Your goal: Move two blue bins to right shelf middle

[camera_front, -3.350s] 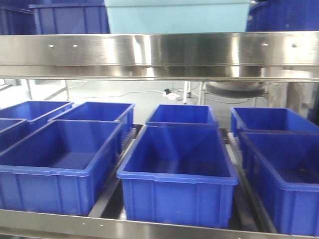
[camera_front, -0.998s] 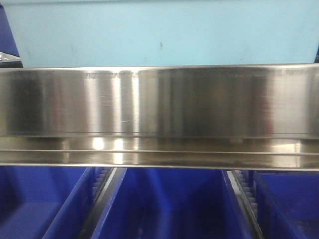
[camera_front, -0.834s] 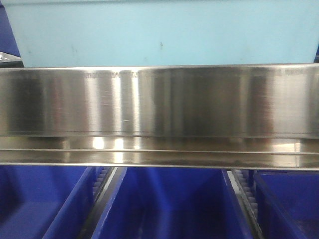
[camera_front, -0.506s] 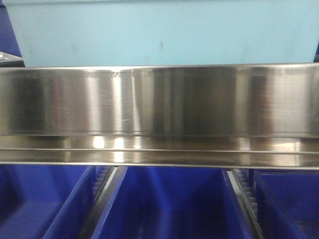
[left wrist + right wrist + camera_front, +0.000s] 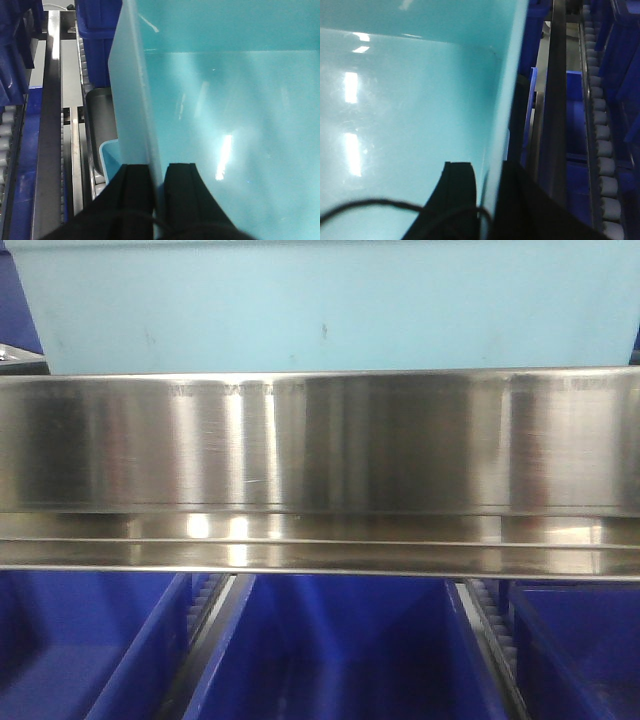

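Front view: the light-blue bin (image 5: 320, 305) sat just above the wide front rail (image 5: 320, 440) of the right shelf middle. Its base was hidden behind the steel, so I could not tell whether it rested on the tier or hung clear. Dark blue bins (image 5: 340, 650) filled the level beneath. Left wrist view: the left gripper (image 5: 157, 167) was pinched narrow on the bin's left wall, one finger on each side. A steel track (image 5: 52, 125) and a neighbouring dark bin (image 5: 97, 35) lay close outside, leaving little side room. Right wrist view: the right gripper (image 5: 487, 170) likewise clamped the right wall, with a steel strip (image 5: 555, 100) and a roller lane (image 5: 597, 140) just beside it. Judgement: this was the placing step for this bin. It would go best with both arms level and a straight push inward, the base lifted clear over the rail lip before release — a skewed push could catch the neighbours.
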